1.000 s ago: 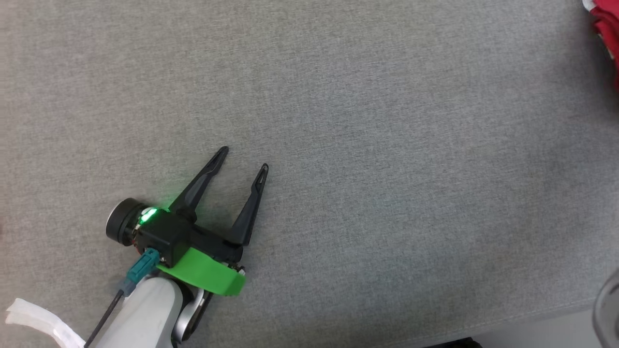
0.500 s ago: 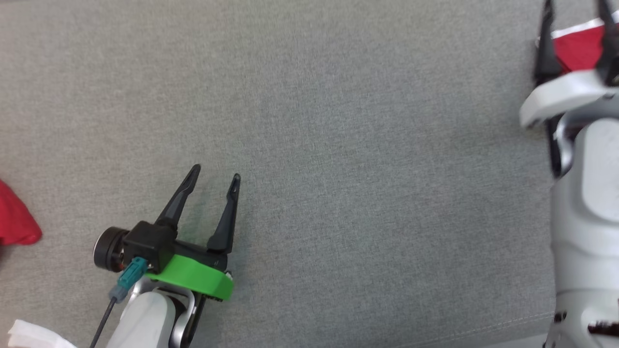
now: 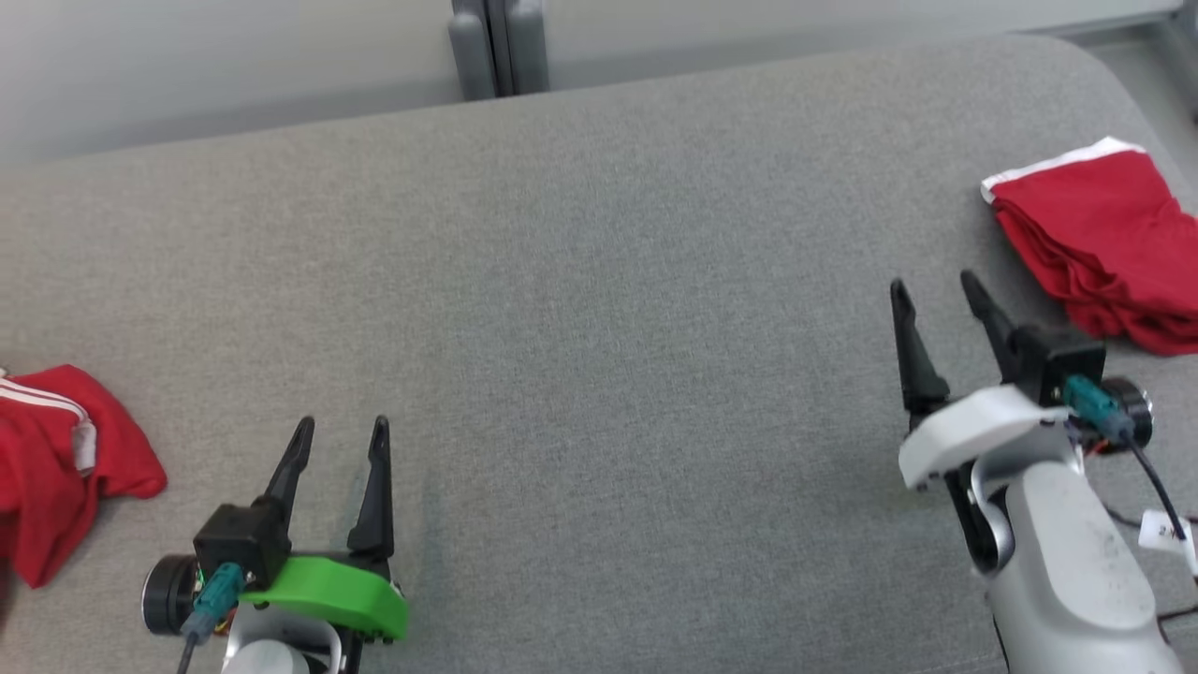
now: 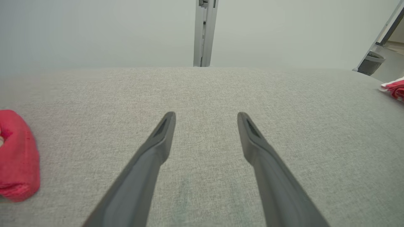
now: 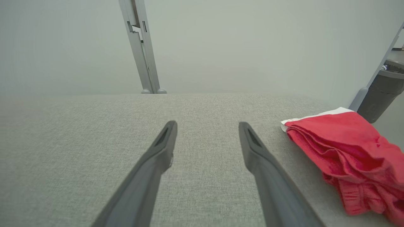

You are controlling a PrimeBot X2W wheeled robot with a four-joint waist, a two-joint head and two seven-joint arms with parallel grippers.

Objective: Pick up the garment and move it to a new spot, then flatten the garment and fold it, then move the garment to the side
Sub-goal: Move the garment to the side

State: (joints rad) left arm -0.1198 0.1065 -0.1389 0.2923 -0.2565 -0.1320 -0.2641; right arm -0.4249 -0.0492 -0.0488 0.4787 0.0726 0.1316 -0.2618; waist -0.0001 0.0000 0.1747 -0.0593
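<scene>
My left pincer (image 3: 342, 428) and my right pincer (image 3: 934, 283) both stand open and empty above the grey counter (image 3: 599, 309). The crumpled red garment (image 3: 56, 459) lies to the left of my left pincer, near it but not touching. It is a heap with no clear long axis, so I judge the left arm the nearer one, needing a turn leftward to reach it. A folded red garment (image 3: 1104, 243) (white band at its far end) rests ahead-right of my right pincer.
</scene>
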